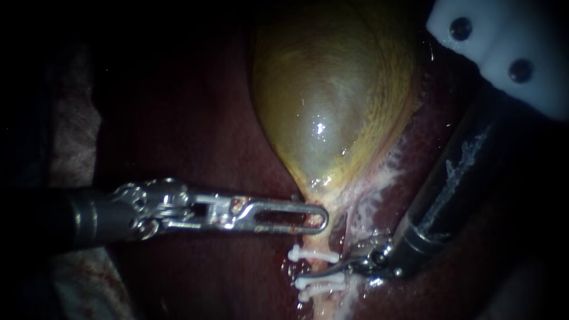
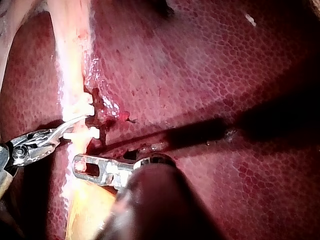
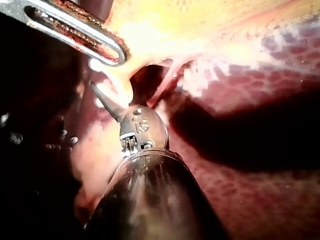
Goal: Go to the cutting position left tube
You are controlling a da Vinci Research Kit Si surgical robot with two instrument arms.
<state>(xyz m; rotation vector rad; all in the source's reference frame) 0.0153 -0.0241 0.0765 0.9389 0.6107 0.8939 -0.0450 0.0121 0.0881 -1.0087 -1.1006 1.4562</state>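
- Starting closest to the camera: our right instrument (image 1: 355,265) drops in from the upper right on a dark, scuffed shaft, with a white block (image 1: 504,47) up by the edge. Its thin curved blades look parted. One lies across the left tube (image 1: 318,239), in the slot between the upper clip and the two lower ones. We'd say we're basically at the cutting spot.
- Biggest worry right there is that the slot is tight. If the blades drift toward any clip we could nick it, or leave a stump so short that the clip slides off.
- Next out is our left instrument (image 1: 320,218), with shiny slotted jaws closed on the narrow neck of the gallbladder (image 1: 332,101), just above the upper clip. That hold looks like what puts tension on the tube. If it slips, the tube goes slack and could flop out from between the blades.
- The tube itself is a pale, soft, wet strand running down from the neck. The clips are small stiff white bars crossing it. A frayed whitish film (image 1: 370,195) sits just beside it on the right instrument's side, and a blade tip could snag it.
- Farther back, the gallbladder is a smooth, glossy yellow-green sac, taut-looking. A stray poke could make it leak.
- Behind it all is the liver (image 2: 210,75), dark red, finely pebbled and wet. We can't see under the tube, so a hidden blade tip could dig in.
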